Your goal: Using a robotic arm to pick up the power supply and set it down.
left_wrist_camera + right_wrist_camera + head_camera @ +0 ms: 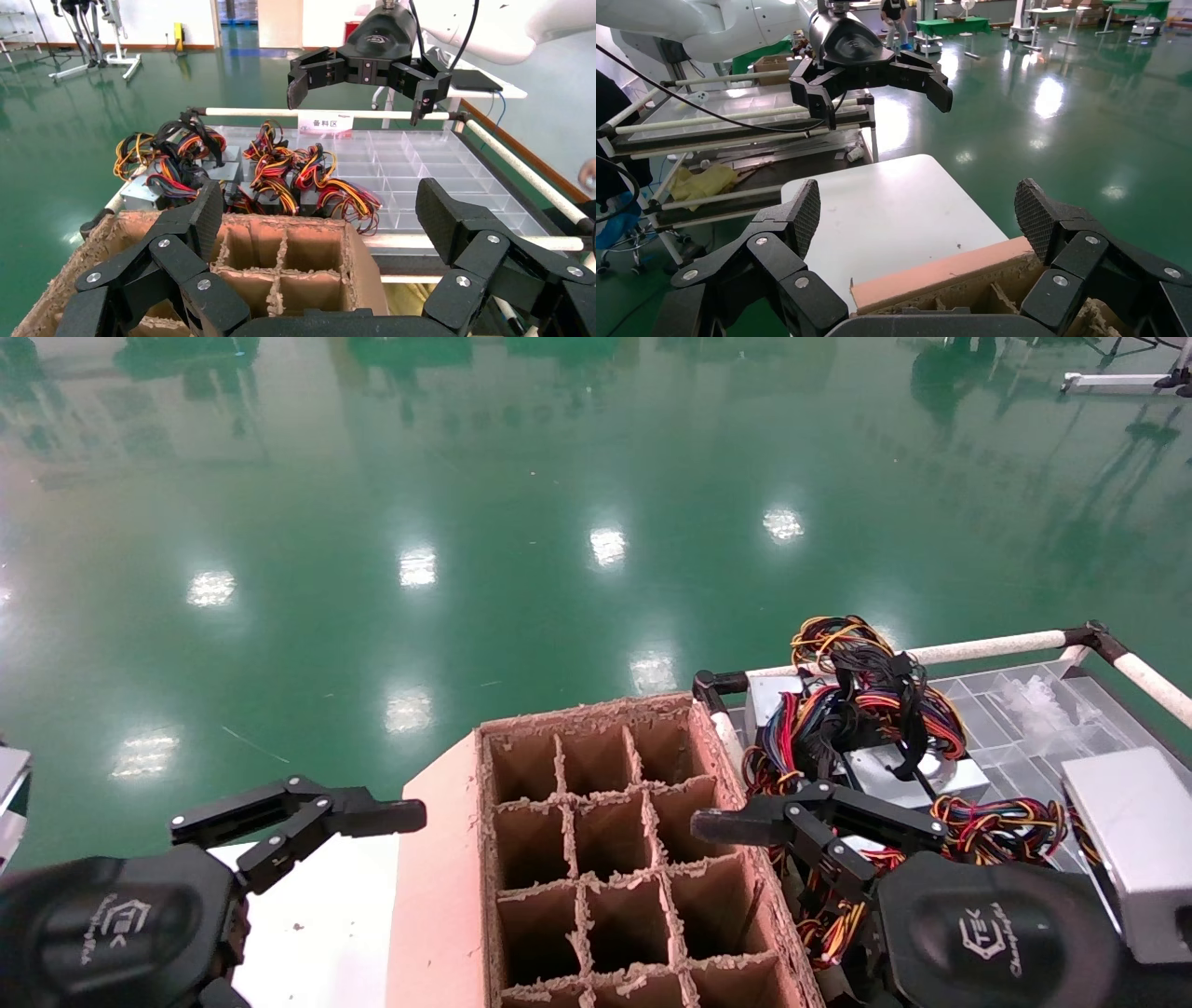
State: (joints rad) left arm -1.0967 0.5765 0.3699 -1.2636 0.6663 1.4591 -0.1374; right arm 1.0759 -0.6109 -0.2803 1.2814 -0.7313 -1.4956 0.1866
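Nearest of all are the two black rounded wrist housings with their white logos, one low at each near corner. From the left one, the left gripper (298,817) hangs with its fingers spread wide and empty over a white surface (317,915), well apart from the work. The right gripper (792,836) reaches over the right wall of the cardboard crate (596,859), above the near edge of a clear-compartmented tray (1015,710); its fingers are likewise wide apart and hold nothing. Just beyond it, near the tray's left end, lies the power supply (908,775), a silver-grey metal box half buried under a looped bundle of wires (866,700), red, yellow and black, with others like it beside it. The step in hand looks like the approach to the grasp. To do it well, I would judge, the right gripper should come down with its fingers on either side of the bare metal box, not over the springy loops, which would give a soft and slipping hold; a slow lift would let the trailing cables pull free of the neighbouring bundles. The metal looks smooth and hard, the wires glossy and tangled, the crate's dividers ragged and fibrous, the tray clear plastic framed by pale padded rails, and the green floor (466,523) mirror-slick.
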